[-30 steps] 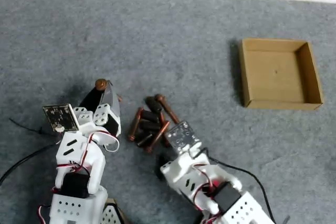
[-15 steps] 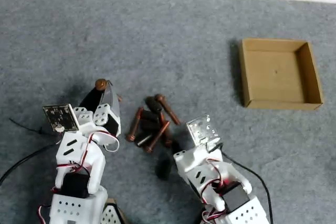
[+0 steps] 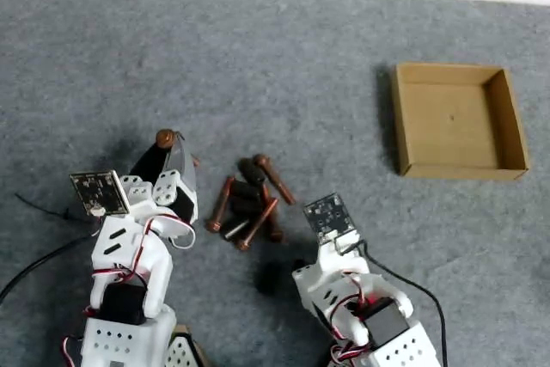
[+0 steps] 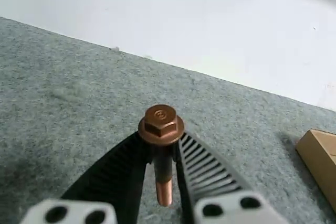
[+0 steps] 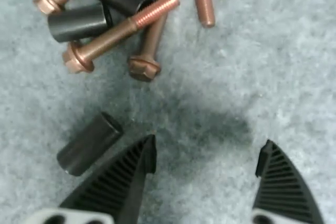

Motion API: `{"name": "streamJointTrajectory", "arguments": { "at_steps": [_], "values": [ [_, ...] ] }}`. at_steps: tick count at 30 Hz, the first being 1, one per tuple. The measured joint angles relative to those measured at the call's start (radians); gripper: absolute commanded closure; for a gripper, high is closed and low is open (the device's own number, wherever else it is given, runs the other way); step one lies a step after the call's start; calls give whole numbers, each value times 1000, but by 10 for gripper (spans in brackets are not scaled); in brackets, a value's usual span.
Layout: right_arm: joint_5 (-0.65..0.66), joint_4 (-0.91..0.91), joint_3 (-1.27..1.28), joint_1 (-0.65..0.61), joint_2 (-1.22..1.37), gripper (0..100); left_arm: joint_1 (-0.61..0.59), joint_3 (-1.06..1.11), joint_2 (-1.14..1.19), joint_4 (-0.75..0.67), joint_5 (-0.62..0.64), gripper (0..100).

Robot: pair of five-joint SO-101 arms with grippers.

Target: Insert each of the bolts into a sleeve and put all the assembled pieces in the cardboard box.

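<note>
Bolts: none sleeved yet as far as I can see, and the cardboard box (image 3: 404, 126) is empty, so I'd call the task barely started. Left tool (image 4: 161, 148) is clamped on one bolt (image 4: 161, 123) by its shank, head up, held over the grey worktop (image 3: 301, 66) just beside the pile (image 3: 249, 204). Right tool (image 5: 207, 149) is spread wide and holding nothing, low over the worktop on the near side of the pile. A loose sleeve (image 5: 86, 144) lies just beside one of its fingers, apart from the rest. Count: five bolts, one held plus four in the pile. Five sleeves that I can make out, four tangled in the pile plus the loose one, though more could be hidden under the bolts. One box, well apart from the pile on the right arm's side. Left to do: every insertion, then every drop into the box. Likely next step is mating the held bolt with the loose sleeve, judging by where the tools sit.
</note>
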Motion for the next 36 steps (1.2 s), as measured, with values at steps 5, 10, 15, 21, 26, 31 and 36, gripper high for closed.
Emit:
{"name": "streamJointTrajectory", "arguments": {
  "at_steps": [5,10,15,21,26,31,36],
  "values": [
    [0,0,0,0,0,713,0,0,0,0,0,995],
    [0,0,0,0,0,713,0,0,0,0,0,995],
    [0,0,0,5,0,713,0,0,0,0,0,995],
    [0,2,0,5,-12,713,0,0,0,0,0,995],
    [0,2,0,3,-12,713,0,0,0,0,0,995],
    [0,2,0,2,-14,713,0,0,0,0,0,995],
    [0,2,0,0,-14,713,0,0,0,0,0,995]
  ]
}}
